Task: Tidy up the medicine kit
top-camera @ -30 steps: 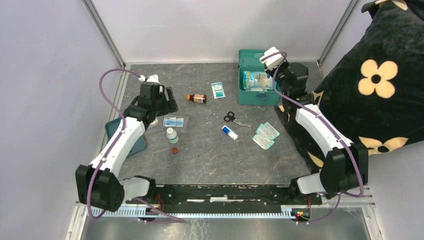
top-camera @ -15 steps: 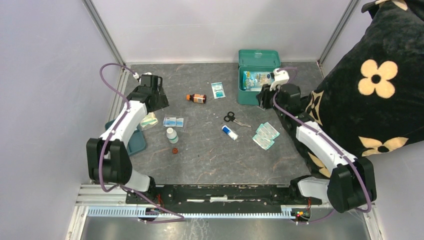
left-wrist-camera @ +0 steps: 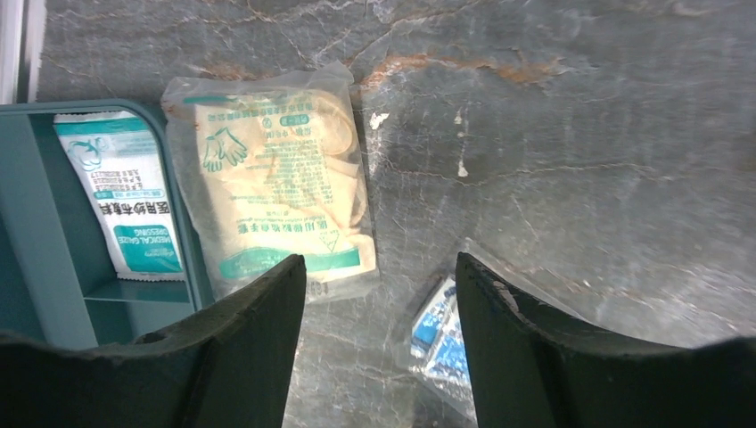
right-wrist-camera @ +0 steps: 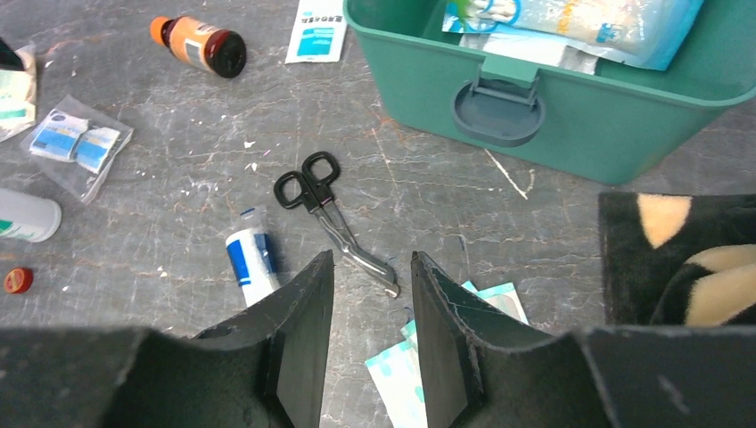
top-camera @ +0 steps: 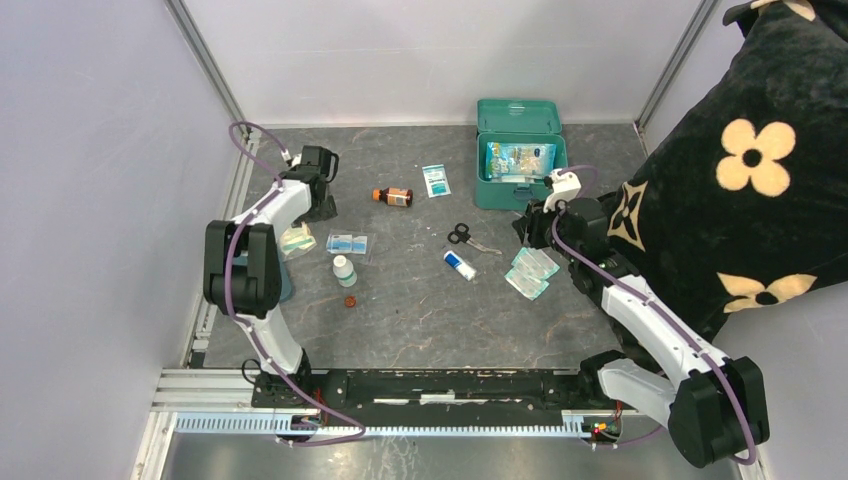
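The right arm no longer hangs over the medicine kit. In the overhead view it now sits below the box, right of centre. The right gripper looks down on the scissors, with the teal sachets at the bottom edge of its own view. Its jaws are parted and grasp nothing, so it seems to be lining up the next item to fetch. The kit stays at the upper centre-right of the overhead frame, lid up, with packets already lying inside.

The left arm has swung into the upper left of the overhead frame. The left gripper now points down at the desk next to the glove packet, which lies just beside the rim of the shallow tray. A dressing packet rests in that tray. This gripper is released too, its jaws drawing in with nothing between them.

Both arms look set for fresh pickups. The brown bottle and the blue-and-white tube also lie outside the kit, so much of the sorting appears to remain.
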`<state>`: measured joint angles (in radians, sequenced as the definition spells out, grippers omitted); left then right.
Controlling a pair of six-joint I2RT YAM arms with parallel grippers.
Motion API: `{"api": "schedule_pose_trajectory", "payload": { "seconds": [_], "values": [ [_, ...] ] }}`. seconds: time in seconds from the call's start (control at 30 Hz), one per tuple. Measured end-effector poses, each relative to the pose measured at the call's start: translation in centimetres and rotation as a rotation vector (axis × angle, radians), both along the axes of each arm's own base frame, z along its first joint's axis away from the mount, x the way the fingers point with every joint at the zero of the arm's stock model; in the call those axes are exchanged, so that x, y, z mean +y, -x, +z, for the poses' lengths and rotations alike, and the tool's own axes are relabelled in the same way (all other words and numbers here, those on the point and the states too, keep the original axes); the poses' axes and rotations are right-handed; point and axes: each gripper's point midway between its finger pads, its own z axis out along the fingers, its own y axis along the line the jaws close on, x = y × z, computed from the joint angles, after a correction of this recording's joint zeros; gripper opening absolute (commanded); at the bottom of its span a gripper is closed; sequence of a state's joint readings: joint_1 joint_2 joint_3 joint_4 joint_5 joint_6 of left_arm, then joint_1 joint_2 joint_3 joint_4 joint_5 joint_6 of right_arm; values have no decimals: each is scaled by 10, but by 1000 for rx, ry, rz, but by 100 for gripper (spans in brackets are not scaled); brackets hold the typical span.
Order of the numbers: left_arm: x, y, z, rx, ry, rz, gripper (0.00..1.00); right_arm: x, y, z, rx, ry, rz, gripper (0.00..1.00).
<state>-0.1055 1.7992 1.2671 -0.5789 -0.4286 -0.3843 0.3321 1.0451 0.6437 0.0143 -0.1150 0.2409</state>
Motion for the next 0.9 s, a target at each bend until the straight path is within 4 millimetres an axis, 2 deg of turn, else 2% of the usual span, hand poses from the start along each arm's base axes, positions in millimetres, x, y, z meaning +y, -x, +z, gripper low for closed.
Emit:
{"api": "schedule_pose_trajectory", "payload": {
  "seconds": [0.17,0.4,0.7,0.9],
  "values": [
    [7,-2,-13,33,-9,18,65,5,9,-13,33,-1,32,43],
    [24,-3,-14,30,3,60,61,9,11,-14,34,-1,52,43],
    [30,-1,-33,72,15,74,54,9,11,-15,35,5,58,43],
    [30,1,-41,92,28,73,42,9,11,-15,33,8,61,43]
  ]
}}
